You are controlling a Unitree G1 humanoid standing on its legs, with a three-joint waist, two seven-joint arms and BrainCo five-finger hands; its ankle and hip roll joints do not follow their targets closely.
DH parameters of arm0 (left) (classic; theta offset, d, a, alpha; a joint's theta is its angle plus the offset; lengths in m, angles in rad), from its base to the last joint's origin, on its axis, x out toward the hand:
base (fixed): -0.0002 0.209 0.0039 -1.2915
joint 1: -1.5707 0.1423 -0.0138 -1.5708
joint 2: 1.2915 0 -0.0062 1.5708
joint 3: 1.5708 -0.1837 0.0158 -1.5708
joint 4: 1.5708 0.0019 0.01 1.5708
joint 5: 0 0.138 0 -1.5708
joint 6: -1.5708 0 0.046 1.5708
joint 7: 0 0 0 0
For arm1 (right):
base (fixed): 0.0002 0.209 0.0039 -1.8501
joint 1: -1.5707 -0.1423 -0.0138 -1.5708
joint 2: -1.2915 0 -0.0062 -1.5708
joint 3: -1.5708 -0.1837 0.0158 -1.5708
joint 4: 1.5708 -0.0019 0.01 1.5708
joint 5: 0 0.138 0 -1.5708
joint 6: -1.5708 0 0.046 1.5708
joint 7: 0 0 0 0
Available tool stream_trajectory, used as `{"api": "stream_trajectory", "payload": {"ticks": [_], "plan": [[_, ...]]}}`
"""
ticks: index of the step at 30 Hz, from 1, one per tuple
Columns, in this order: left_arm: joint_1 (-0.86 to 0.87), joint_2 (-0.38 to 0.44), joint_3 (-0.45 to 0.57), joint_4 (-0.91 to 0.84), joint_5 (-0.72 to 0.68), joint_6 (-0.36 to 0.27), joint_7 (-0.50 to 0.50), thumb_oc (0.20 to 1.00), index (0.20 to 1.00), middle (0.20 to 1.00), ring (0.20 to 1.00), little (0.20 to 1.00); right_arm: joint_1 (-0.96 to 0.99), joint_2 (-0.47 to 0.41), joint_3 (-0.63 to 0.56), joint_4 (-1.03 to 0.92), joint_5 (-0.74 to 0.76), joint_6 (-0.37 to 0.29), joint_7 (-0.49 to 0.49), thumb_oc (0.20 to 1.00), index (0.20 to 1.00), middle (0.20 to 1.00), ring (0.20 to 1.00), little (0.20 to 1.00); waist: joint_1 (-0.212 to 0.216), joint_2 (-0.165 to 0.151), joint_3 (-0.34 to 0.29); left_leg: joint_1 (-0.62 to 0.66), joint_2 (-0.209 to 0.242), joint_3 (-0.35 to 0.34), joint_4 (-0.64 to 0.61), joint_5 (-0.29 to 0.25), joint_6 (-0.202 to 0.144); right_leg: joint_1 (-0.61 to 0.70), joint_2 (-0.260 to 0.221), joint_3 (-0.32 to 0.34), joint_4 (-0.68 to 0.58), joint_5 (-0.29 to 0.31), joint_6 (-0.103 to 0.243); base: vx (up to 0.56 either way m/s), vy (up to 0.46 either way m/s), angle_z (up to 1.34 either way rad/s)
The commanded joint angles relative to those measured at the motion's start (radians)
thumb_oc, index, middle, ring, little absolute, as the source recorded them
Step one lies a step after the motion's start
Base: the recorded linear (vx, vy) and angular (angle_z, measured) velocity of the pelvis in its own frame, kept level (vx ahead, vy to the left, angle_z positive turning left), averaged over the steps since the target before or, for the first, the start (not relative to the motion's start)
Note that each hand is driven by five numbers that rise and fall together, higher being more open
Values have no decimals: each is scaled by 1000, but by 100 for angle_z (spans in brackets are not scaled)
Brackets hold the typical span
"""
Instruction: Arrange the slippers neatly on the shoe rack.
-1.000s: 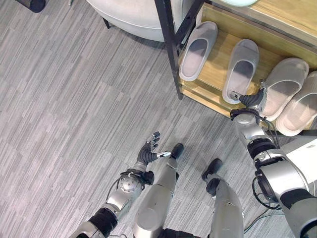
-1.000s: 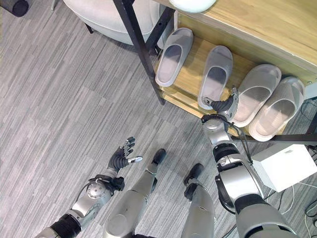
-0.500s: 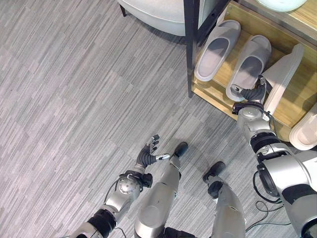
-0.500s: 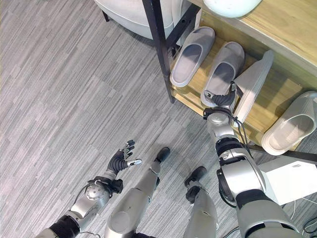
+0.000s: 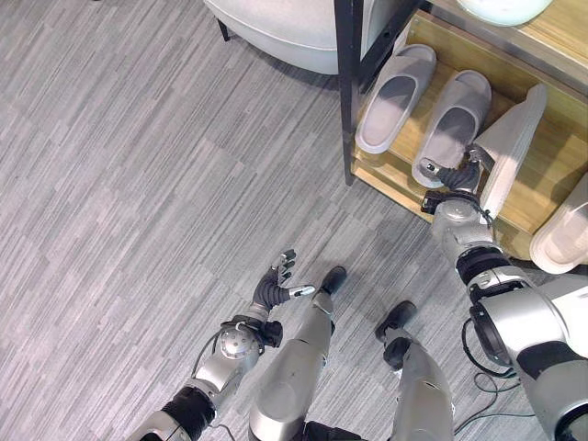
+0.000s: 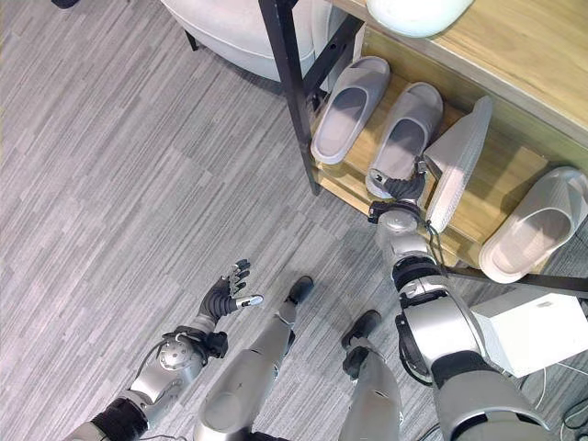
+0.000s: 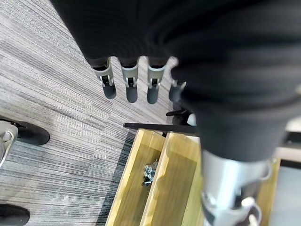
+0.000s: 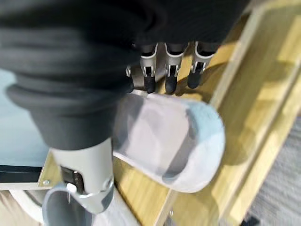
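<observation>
- My right hand [image 5: 457,175]: at the shoe rack's [image 5: 404,170] lower shelf front, fingers and thumb spread open, thumb over the heel of the flat slipper beside the tipped one.
- Tipped slipper: pale grey, ribbed sole showing, stood on edge; long axis runs from my hand toward the rack's back.
- Neighbours: paired slippers [image 5: 450,127] flat just beside it; another slipper [image 5: 560,234] apart on its other side.
- My left hand [image 5: 278,284]: relaxed open, holding nothing, well apart from the rack.

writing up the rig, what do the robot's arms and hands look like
Both arms are silver-grey metal segments with black joint bands. The left hand and right hand have dark ribbed covers over wrist and back, and silver fingers with dark tips.
</observation>
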Motion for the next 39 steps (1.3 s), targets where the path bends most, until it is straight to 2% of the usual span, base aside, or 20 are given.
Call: {"api": "stream_trajectory", "payload": {"ticks": [1,8,16,20,24,26,29,30,32,33,37,38,39], "plan": [[13,30,6,-32,-1,-17,-15,1000,1000,1000,1000,1000,11,-38,9,-64,36,-58,38,1000,1000,1000,1000,1000,33,5,24,80,-23,-8,21,-231,66,175,16,33,-22,-229,33,0,0,0],[27,40,3,-23,14,-12,-27,1000,1000,1000,1000,1000,-7,-16,-24,-58,120,-77,64,1000,1000,1000,1000,1000,62,18,22,66,-37,-37,19,-224,64,183,9,-4,-28,-231,39,30,8,10],[16,48,2,-28,17,-14,-37,1000,1000,1000,1000,1000,-57,-56,-5,-65,110,-82,78,1000,1000,1000,1000,1000,88,14,17,62,-45,-46,21,-224,65,193,8,-19,-41,-223,45,26,15,9],[21,44,8,-25,18,-12,-38,1000,1000,1000,1000,1000,-35,-46,15,-109,80,-83,75,1000,1000,1000,1000,1000,80,5,12,78,-40,-34,16,-225,66,206,11,-12,-50,-217,45,4,10,1],[39,30,27,-6,24,-3,-27,1000,1000,1000,1000,1000,52,-6,56,-206,-31,-62,52,1000,1000,1000,1000,1000,51,-25,-4,111,-25,-8,7,-230,67,236,26,12,-91,-195,43,-20,3,-7],[52,20,59,8,29,8,-10,1000,1000,1000,1000,1000,151,24,73,-332,-112,-43,43,1000,1000,1000,1000,1000,15,-56,-26,145,-9,20,-12,-232,69,265,43,33,-133,-171,43,-36,-12,-16],[70,11,80,15,30,18,-3,1000,1000,1000,1000,1000,239,51,75,-409,-151,-29,45,1000,1000,1000,1000,1000,-10,-74,-51,176,4,39,-39,-228,70,292,56,45,-176,-151,44,-30,-12,-43],[91,6,104,18,32,27,-3,1000,1000,1000,1000,1000,329,55,78,-483,-193,-14,59,1000,1000,1000,1000,1000,-44,-92,-86,189,6,45,-63,-209,74,312,62,39,-220,-121,47,-52,-10,-29],[109,5,114,16,36,32,-1,1000,1000,1000,1000,1000,390,67,85,-533,-206,-6,72,1000,1000,1000,1000,1000,-60,-100,-107,205,10,53,-81,-204,75,330,69,39,-247,-108,50,-19,-35,-21],[133,4,132,17,41,44,-8,1000,1000,1000,1000,1000,484,67,86,-590,-233,1,103,1000,1000,1000,1000,1000,-85,-114,-142,241,19,63,-111,-200,75,360,79,43,-283,-95,55,12,-51,-21],[166,4,161,28,64,59,-12,1000,1000,1000,1000,1000,621,49,78,-683,-255,11,156,1000,1000,1000,1000,1000,-118,-124,-191,305,34,79,-171,-185,75,410,91,51,-335,-74,60,-3,-79,-26],[173,3,178,36,79,64,-15,1000,1000,1000,1000,1000,700,32,78,-742,-257,13,199,1000,1000,1000,1000,1000,-140,-130,-221,339,46,95,-207,-175,74,430,99,56,-362,-63,64,-22,-65,-24],[174,3,177,36,79,65,-15,1000,1000,1000,1000,1000,703,32,78,-744,-257,14,199,1000,1000,1000,1000,1000,-140,-129,-221,342,47,95,-211,-174,74,433,99,57,-364,-62,64,-19,-107,-28]]}}
